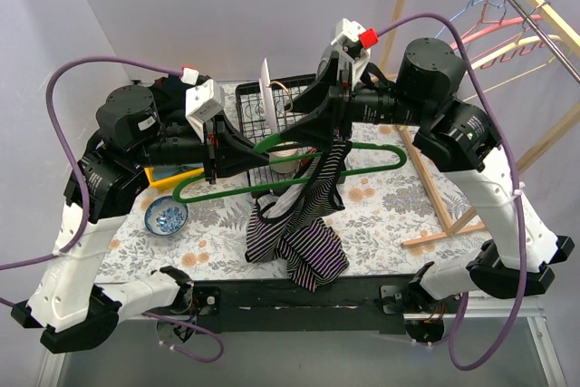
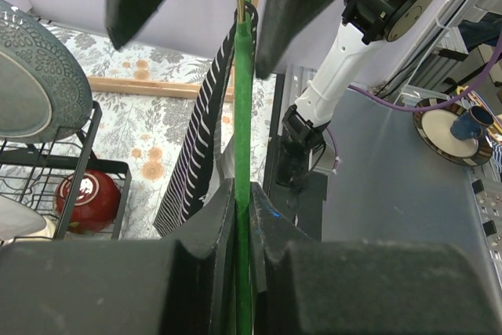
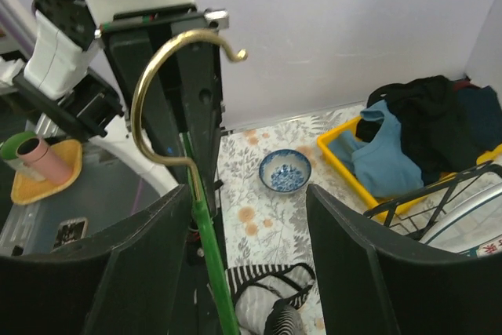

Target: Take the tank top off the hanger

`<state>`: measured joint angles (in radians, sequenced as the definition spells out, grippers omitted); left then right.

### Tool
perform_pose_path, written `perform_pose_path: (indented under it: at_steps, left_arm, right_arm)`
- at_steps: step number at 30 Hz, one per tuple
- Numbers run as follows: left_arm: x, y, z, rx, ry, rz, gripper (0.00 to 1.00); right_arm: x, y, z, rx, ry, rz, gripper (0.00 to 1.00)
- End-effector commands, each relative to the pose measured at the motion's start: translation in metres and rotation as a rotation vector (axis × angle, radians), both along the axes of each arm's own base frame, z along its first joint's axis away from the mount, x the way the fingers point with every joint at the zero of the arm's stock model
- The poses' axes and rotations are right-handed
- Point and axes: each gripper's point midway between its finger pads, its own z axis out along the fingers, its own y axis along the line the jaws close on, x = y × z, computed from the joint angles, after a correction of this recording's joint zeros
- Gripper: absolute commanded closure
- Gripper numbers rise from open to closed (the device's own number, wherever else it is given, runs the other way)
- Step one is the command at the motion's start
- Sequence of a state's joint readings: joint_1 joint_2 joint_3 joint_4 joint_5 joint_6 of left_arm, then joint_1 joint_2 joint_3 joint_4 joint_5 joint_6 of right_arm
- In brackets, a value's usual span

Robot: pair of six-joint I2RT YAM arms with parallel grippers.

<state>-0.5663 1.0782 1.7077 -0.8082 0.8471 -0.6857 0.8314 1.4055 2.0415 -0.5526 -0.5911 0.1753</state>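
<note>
- Top view: my left claw [image 1: 254, 153] is clamped near the neck of the green plastic hanger [image 1: 373, 146], holding it raised over the floral tablecloth [image 1: 381, 206]. My right claw [image 1: 319, 124] sits at the hanger's middle.
- The tank top [image 1: 304, 242], soft fabric in narrow dark and white stripes, is on the hanger. It hangs from near the middle, and its lower part hangs over the cloth by the front edge.
- Only this view gives me the layout: a black wire dish rack [image 1: 246, 115] behind the hanger and a small blue patterned bowl [image 1: 166, 217] to the left.
- Left wrist view: I see the hanger edge-on, a thin green strip pinched tight between matte black pads [image 2: 223, 217]. A striped strap runs up its left side.
- Farther along, the right claw's fingers [image 2: 298, 5] stand on either side of the hanger with a gap.
- Only here do I see a grey embossed plate [image 2: 31, 84] upright in the rack and a glossy red bowl [image 2: 86, 198] below it.
- Right wrist view: the right claw's fingers are spread wide. The green neck and the curved brass-coloured hook [image 3: 157, 92] rise between them, nearer the left-hand finger. I cannot tell whether they touch it.
- This view also shows a yellow bin [image 3: 333, 154] holding blue and black clothes.
</note>
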Motion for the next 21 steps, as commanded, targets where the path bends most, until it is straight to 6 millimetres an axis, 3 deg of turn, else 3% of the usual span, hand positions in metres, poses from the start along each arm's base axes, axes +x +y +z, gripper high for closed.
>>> perform_pose_path:
  at_steps: [1,4,8,14,16,18,19,21]
  left_arm:
    - [-0.008,0.000,0.014,-0.037,-0.068,-0.042,1.00]
    - [-0.006,0.000,0.012,-0.028,-0.064,-0.034,1.00]
    - [-0.005,0.000,0.010,-0.026,-0.066,-0.035,1.00]
    - [-0.006,-0.002,0.008,-0.023,-0.051,-0.054,1.00]
    - [-0.007,-0.003,0.007,-0.023,-0.047,-0.060,1.00]
    - [-0.008,-0.002,0.008,-0.024,-0.049,-0.060,1.00]
    - [-0.007,-0.002,0.008,-0.024,-0.049,-0.054,1.00]
    - [-0.004,-0.001,0.009,-0.028,-0.067,-0.030,1.00]
  right_arm:
    - [-0.030,-0.016,0.008,0.032,-0.069,0.096,0.33]
    - [-0.036,-0.018,0.004,0.024,-0.074,0.118,0.34]
    - [-0.038,-0.018,-0.010,-0.010,-0.057,0.140,0.47]
    - [-0.032,-0.010,-0.008,-0.005,-0.055,0.143,0.52]
    - [-0.031,-0.008,-0.007,-0.003,-0.059,0.147,0.59]
    - [-0.031,-0.006,-0.003,0.008,-0.061,0.159,0.81]
    - [-0.030,-0.005,-0.002,0.011,-0.062,0.159,0.98]
    - [-0.029,-0.005,0.003,0.024,-0.076,0.151,0.99]
